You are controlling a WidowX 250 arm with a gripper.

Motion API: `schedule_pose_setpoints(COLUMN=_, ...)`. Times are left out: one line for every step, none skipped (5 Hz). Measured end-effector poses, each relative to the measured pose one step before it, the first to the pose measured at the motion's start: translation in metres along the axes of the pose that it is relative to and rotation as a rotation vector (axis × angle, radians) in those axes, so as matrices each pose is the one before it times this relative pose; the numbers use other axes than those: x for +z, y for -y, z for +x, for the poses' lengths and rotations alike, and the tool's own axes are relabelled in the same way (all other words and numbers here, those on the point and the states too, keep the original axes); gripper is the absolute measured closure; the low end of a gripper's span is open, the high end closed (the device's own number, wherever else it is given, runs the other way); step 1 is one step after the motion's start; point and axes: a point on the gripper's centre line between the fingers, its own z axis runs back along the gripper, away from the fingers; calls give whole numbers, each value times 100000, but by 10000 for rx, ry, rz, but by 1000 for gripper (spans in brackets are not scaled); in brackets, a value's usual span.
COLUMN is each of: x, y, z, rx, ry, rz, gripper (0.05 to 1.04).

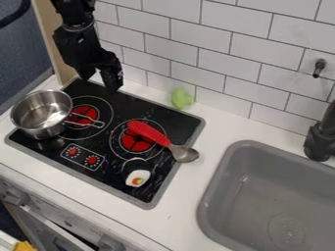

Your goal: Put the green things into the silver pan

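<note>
Green thing (182, 98) is sitting on the white counter (224, 117) just behind the stove (167, 193), close up to the tiled wall (196, 49). The gripper (100, 84) is hanging over the stove's back corner, its fingers spread and, as far as I'm seeing, gripping nothing. The wall is worrying me most: if I'm coming in too deep, a fingertip could be knocking the tiles and stopping short, or nudging the piece along the counter. Its lumpy, soft-looking shape could be slipping out of a shallow pinch. The silver pan (40, 112) is standing at the stove's left side, its handle (85, 121) pointing inward, so a low carry could be catching that handle and turning the pan. Releasing early, I'd be risking a drop outside the rim.
</note>
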Motion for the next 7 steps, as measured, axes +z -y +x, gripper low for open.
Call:
schedule_pose_setpoints(x=-968, y=-244, z=368, rx=44, ry=272, rz=174, gripper=83)
schedule_pose_setpoints(x=-312, y=-2356, z=-1639, rx=-642, ry=-202, rz=75, gripper=83)
schedule_pose_setpoints(x=-1128, y=-2027, z=-1754, rx=-528, ry=-320, rz=482, gripper=83)
schedule_pose_setpoints(x=-1172, y=-1401, z=-2268, rx=-2, ry=-463, rz=12, gripper=83)
schedule_pose_setpoints(x=-1294, y=-1408, z=-1774, rx=-107, ry=0, rz=-88, gripper=83)
schedule_pose_setpoints(x=-2207, y=-479, z=-1438, rx=102, ry=424, rz=118, gripper=83)
schedule_pose_setpoints(x=-1593, y=-249, z=-239, rx=57, ry=349, rz=-313, gripper=83)
